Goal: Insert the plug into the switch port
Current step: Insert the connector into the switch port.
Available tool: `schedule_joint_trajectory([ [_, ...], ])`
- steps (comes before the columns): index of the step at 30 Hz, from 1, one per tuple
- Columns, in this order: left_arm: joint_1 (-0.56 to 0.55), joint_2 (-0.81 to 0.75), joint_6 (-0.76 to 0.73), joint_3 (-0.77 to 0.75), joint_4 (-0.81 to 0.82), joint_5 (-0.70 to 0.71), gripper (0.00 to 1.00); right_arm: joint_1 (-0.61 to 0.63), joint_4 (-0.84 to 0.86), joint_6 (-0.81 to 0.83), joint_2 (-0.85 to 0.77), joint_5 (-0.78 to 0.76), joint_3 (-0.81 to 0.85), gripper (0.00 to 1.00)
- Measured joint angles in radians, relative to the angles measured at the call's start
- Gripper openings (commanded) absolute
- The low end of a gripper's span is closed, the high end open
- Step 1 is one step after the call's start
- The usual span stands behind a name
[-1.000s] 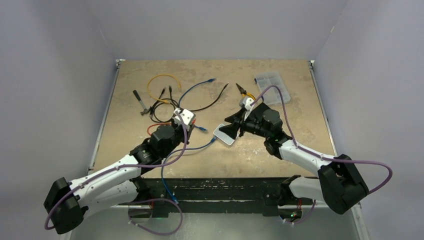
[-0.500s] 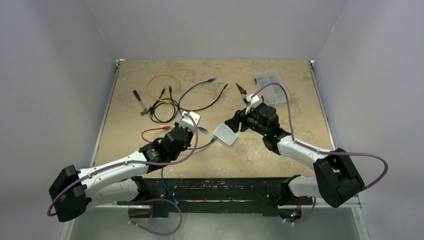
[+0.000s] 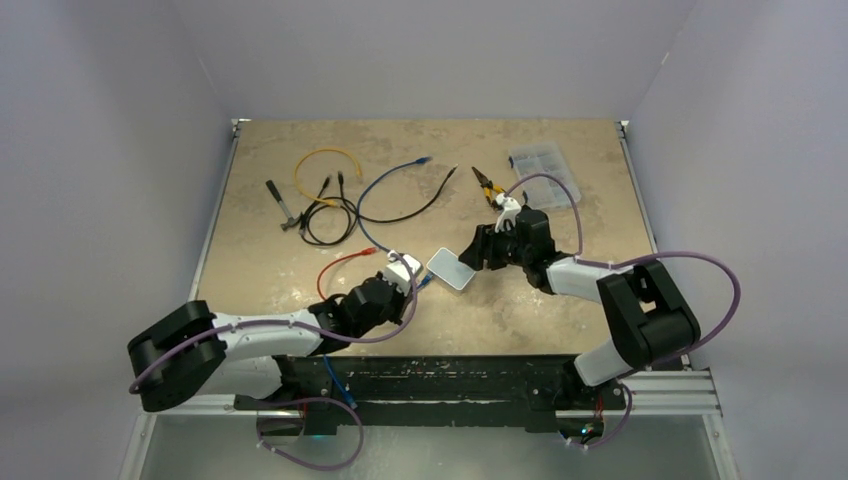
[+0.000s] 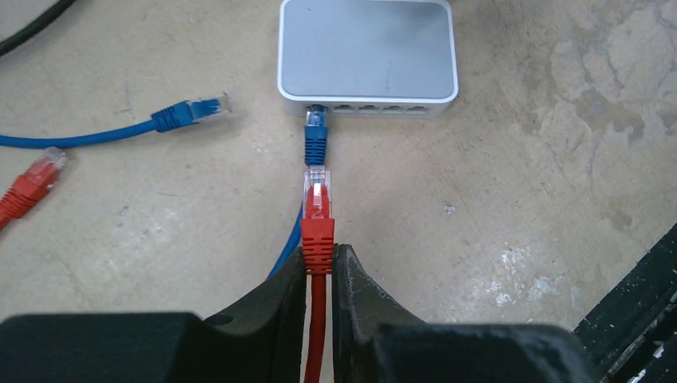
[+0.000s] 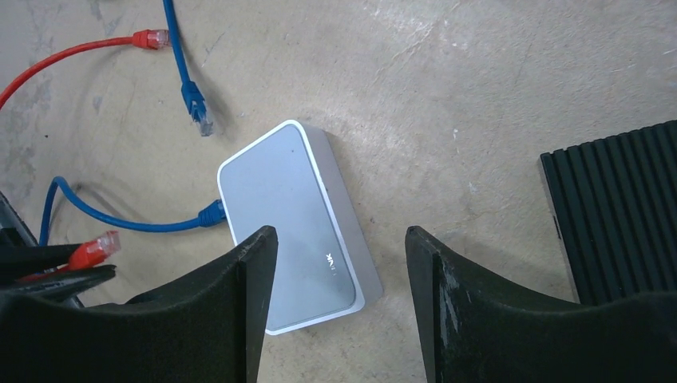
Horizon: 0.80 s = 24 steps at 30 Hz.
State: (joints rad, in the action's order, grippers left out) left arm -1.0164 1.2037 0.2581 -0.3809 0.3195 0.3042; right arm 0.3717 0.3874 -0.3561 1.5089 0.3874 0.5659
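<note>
**Left hand (image 4: 319, 263) clamped on the red Ethernet plug (image 4: 317, 209), just short of the network switch (image 4: 367, 48)**

Since a second ago both hands have come down toward the table. The right hand (image 5: 339, 239), then high above the switch, now hovers close to it, fingers apart and holding nothing. The red plug points at the switch's port row without reaching it. A blue plug (image 4: 316, 136) already seated in the end port sits straight ahead of it. A loose blue plug (image 4: 192, 112) and a second red plug (image 4: 36, 179) lie left of the switch, and pliers (image 3: 487, 185) lie beyond it.
</note>
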Motion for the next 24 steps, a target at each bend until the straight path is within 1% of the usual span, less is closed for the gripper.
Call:
schedule_joint_trajectory([
  [5, -0.038, 0.093, 0.017, 0.0, 0.065, -0.001, 0.0, 0.0, 0.003, -0.002, 0.04, 0.025, 0.008, 0.62],
  [9, -0.057, 0.156, 0.02, -0.01, 0.085, 0.004, 0.0, 0.0, 0.014, -0.003, 0.069, 0.044, 0.008, 0.6],
  [15, -0.064, 0.237, 0.021, -0.042, 0.114, 0.011, 0.0, 0.0, 0.053, -0.003, 0.098, 0.076, 0.008, 0.51],
  [24, -0.064, 0.336, 0.023, -0.109, 0.139, 0.021, 0.0, 0.0, 0.1, -0.003, 0.116, 0.106, 0.008, 0.38],
])
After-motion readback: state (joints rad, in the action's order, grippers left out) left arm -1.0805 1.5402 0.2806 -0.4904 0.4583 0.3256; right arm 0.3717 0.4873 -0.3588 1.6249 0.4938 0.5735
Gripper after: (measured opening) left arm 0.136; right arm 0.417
